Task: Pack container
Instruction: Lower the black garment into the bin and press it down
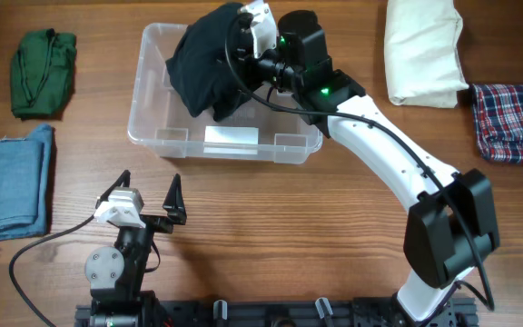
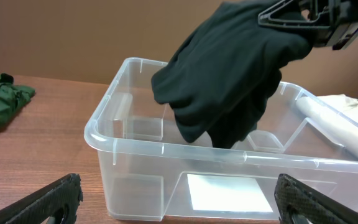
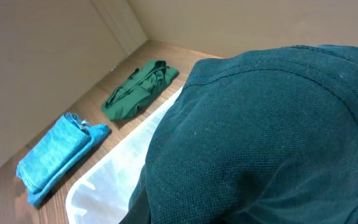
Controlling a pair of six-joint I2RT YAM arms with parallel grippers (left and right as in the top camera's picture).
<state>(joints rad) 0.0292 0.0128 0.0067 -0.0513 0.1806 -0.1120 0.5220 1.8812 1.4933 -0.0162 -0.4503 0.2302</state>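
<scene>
Seemingly r. hand (image 1: pixel 241 41), gripping cloth (image 1: pixel 202 68), over container (image 1: pixel 148 86).

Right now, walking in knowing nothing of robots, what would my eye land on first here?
The dark, bunched fabric garment stands out first, hanging from the right gripper over the clear rectangular plastic container at the centre. Folded clothes lie around it: a green bundle and a blue cloth at picture left, a cream cloth and a red plaid cloth at picture right. The left gripper sits open in front of the container.

No legible text — container (image 1: pixel 157 127) label blank
</scene>
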